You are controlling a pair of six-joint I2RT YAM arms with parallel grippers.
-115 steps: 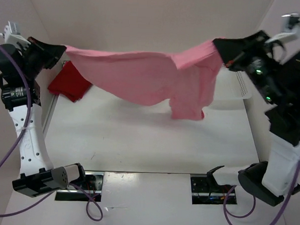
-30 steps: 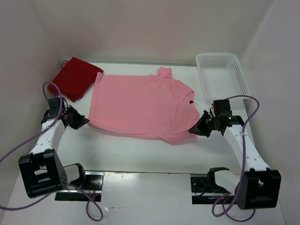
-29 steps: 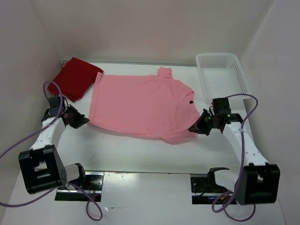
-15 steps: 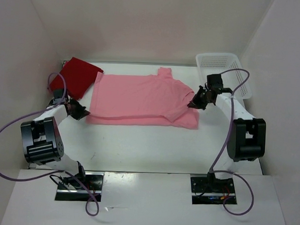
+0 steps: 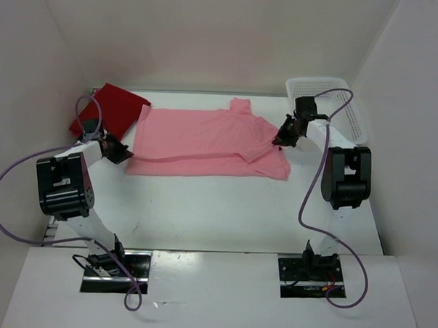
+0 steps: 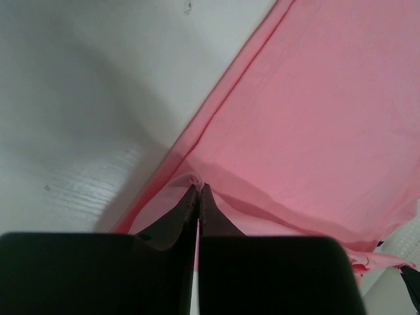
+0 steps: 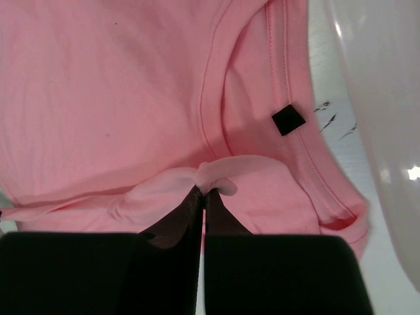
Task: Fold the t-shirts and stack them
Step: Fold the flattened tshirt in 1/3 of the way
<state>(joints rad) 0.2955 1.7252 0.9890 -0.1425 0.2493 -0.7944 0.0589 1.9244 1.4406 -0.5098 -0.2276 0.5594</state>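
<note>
Top external: pink t-shirt (image 5: 205,141) stretched left-right, collar (image 7: 213,85) probably right; left gripper (image 5: 125,154), right gripper (image 5: 278,140) pinch it.

The pink shirt (image 5: 199,130) dropped flat — then the left gripper (image 5: 120,150) and right gripper (image 5: 280,139) carried its 6 o'clock hem toward 12 o'clock, folding it over.

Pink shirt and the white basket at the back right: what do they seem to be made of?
The pink shirt looks like soft, matte knit cloth, possibly cotton: it wrinkles, folds over itself and shows stitched collar seams in the right wrist view. The basket looks like rigid white plastic mesh, with a grid of small holes in its walls; its finish is unclear.
</note>
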